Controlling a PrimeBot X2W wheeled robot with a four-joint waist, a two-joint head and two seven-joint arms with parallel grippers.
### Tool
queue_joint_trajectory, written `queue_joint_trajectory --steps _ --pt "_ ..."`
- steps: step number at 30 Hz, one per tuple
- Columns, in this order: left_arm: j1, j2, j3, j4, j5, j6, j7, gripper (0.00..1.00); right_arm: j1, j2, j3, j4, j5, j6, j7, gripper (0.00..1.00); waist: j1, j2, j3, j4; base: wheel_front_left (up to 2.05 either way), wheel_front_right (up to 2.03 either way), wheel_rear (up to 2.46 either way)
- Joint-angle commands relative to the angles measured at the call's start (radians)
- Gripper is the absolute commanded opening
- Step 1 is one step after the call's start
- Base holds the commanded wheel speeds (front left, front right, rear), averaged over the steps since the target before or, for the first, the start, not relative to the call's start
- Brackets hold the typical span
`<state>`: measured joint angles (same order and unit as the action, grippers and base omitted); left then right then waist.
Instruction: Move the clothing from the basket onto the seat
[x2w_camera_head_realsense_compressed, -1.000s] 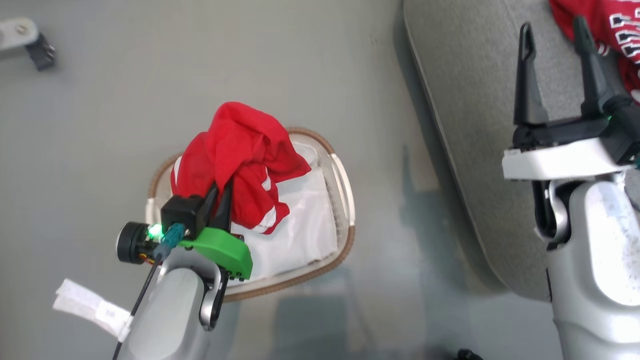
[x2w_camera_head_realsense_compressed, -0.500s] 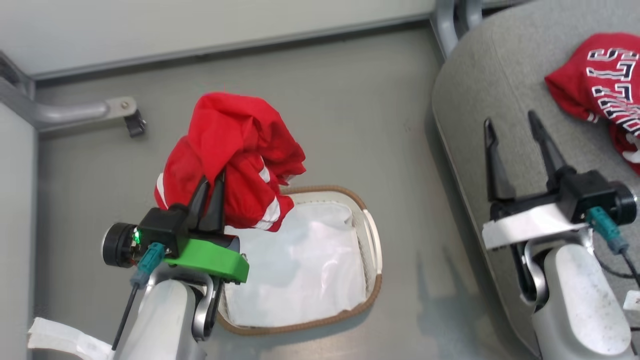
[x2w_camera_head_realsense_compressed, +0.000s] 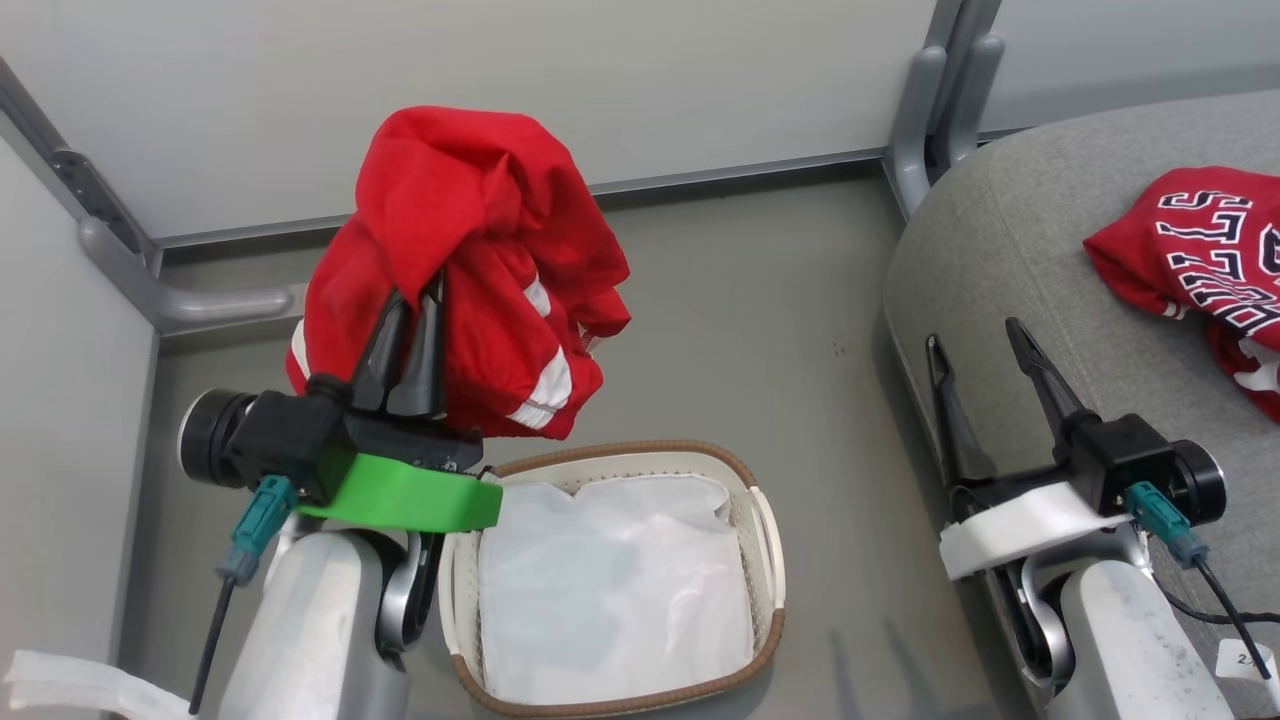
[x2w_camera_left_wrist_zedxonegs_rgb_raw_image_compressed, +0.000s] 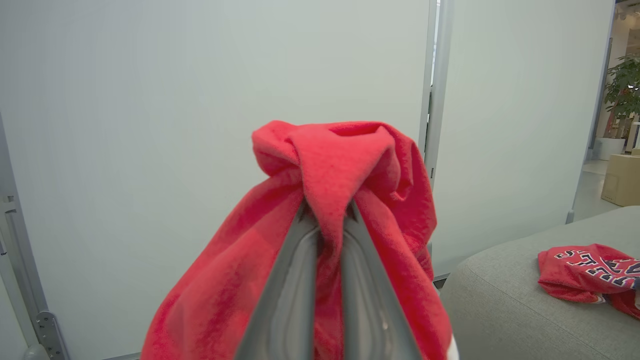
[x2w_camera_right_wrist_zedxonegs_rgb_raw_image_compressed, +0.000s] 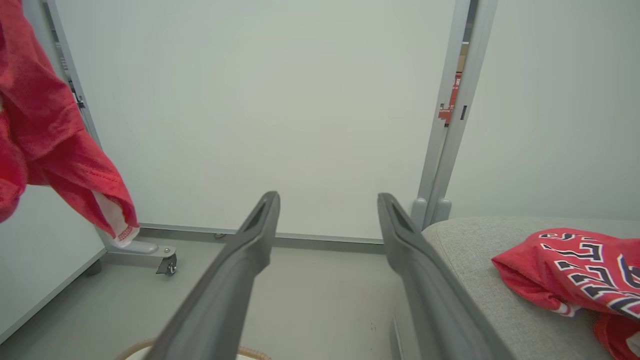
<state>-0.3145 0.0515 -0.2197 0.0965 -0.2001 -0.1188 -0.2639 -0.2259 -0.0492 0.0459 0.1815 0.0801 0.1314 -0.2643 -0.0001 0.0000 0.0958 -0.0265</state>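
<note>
The grey seat (x2w_camera_head_realsense_compressed: 1010, 250) fills the head view's 3 o'clock side. The basket (x2w_camera_head_realsense_compressed: 620, 452) stands on the floor at 6 o'clock, lined by a white sheet (x2w_camera_head_realsense_compressed: 610, 590). The clothing (x2w_camera_head_realsense_compressed: 470, 230), red with white stripes, hangs at 11 o'clock, clear of the basket, pinched between the closed fingers of the left gripper (x2w_camera_head_realsense_compressed: 415, 300). A lettered jersey (x2w_camera_head_realsense_compressed: 1200, 250) lies crumpled on the seat at 3 o'clock. The right gripper (x2w_camera_head_realsense_compressed: 975, 335), at 4 o'clock by the seat's edge, stands spread wide, empty.
</note>
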Motion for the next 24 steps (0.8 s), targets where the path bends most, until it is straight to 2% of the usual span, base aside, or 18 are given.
queue_joint_trajectory --steps 1,6,11,18,24 --pt "-0.019 0.001 -0.003 -0.014 -0.012 -0.003 -0.001 0.0 0.02 -0.005 0.005 -0.005 0.003 -0.001 0.0 1.0 0.0001 0.0 -0.002 0.005 0.0 0.0 0.0" --pt "-0.04 0.001 -0.034 -0.036 -0.016 0.004 -0.001 0.0 0.002 -0.004 0.067 -0.025 0.007 -0.001 0.0 1.0 0.0001 0.0 0.006 0.018 0.0 0.0 0.0" --pt "-0.057 0.001 -0.072 -0.046 -0.023 0.017 -0.001 0.0 -0.068 -0.004 0.233 -0.027 0.036 -0.001 0.0 1.0 0.0001 0.0 0.018 0.036 0.0 0.0 0.0" --pt "-0.071 0.001 -0.153 -0.044 -0.059 0.033 -0.001 0.0 -0.247 -0.008 0.496 0.07 0.133 -0.001 0.0 1.0 0.0001 0.0 0.027 0.076 0.0 0.0 0.0" --pt "-0.084 0.001 -0.227 -0.046 -0.089 0.052 -0.001 0.0 -0.359 -0.008 0.581 0.145 0.167 -0.001 0.0 1.0 0.0001 0.0 0.036 0.116 0.0 0.0 0.0"
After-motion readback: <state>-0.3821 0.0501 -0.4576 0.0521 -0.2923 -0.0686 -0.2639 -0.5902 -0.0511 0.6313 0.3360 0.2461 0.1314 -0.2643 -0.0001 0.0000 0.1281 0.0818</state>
